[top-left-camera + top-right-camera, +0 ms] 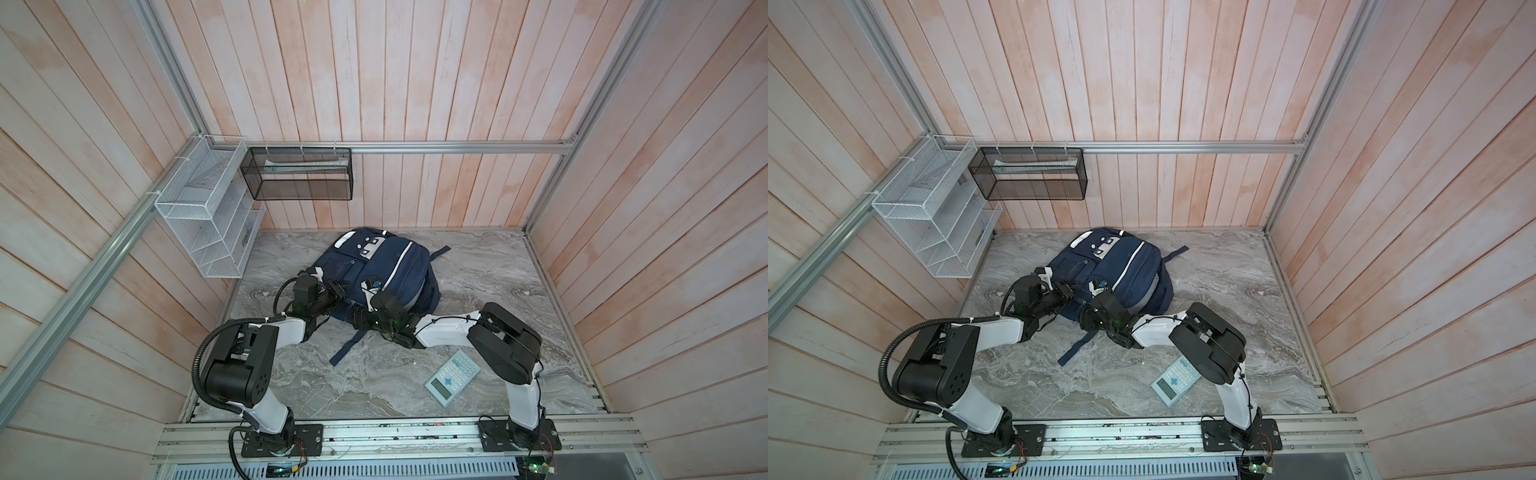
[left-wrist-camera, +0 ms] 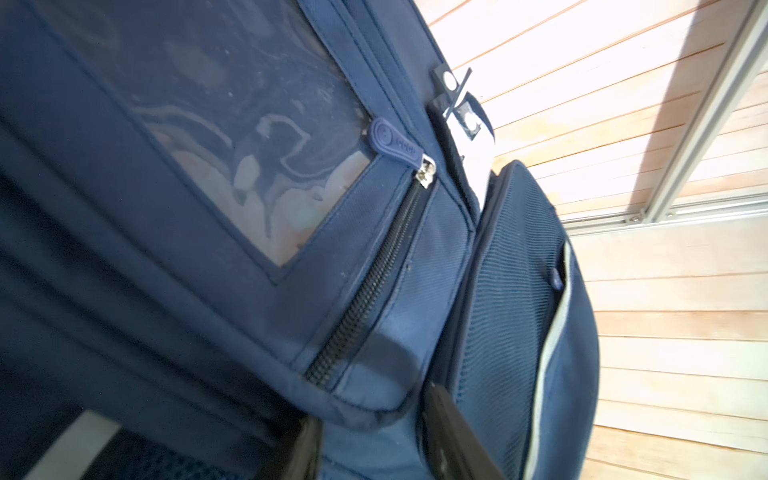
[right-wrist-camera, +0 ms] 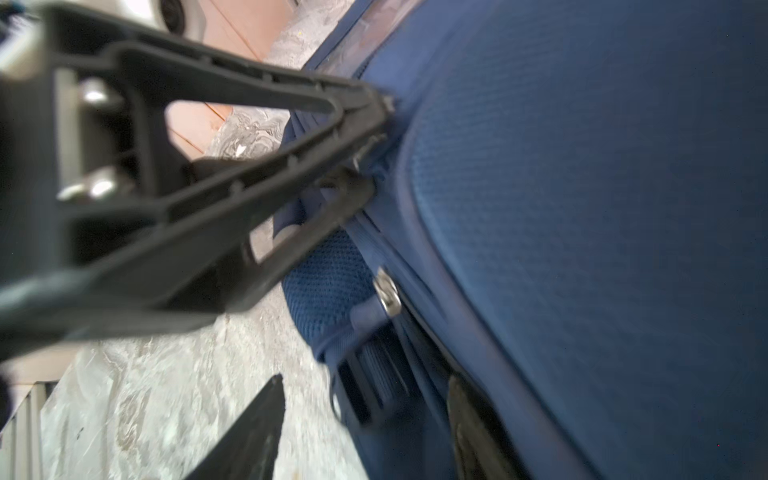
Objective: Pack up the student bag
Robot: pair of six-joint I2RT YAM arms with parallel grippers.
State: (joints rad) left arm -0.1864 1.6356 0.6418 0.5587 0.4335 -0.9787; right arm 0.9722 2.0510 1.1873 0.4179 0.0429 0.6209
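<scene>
Both arms at student bag (image 1: 386,266), 6 o'clock edge: left end effector (image 2: 374,411) part-open at fabric; right end effector (image 3: 365,386) part-open, hold unclear. Shallow pinch may slip.

Left gripper (image 1: 337,292), right gripper (image 1: 360,321) at student bag (image 1: 395,266); calculator (image 1: 453,378) aside

Both top views look steeply down on the whole table (image 1: 478,266); wrist cameras sit tight against the bag (image 2: 208,291).
</scene>
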